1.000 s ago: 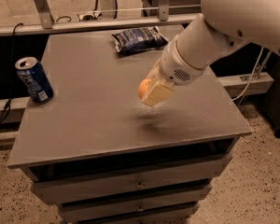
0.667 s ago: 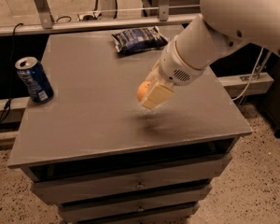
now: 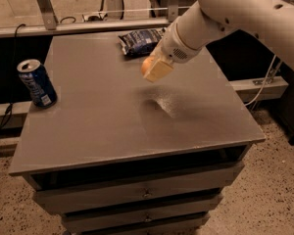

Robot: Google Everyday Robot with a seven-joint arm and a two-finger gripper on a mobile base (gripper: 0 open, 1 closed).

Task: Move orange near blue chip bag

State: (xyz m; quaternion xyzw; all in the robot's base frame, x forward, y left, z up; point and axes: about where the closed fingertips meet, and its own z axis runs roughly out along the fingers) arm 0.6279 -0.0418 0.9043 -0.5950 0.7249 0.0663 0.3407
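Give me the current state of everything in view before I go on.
orange: held in the gripper, lifted off the table, just in front of the chip bag
gripper: shut on the orange, above the far half of the table
chip bag: lying flat at the table's far edge
soda can: upright at the left edge
drawers: shut

Blue chip bag [image 3: 138, 41] beyond end effector [image 3: 155, 69]
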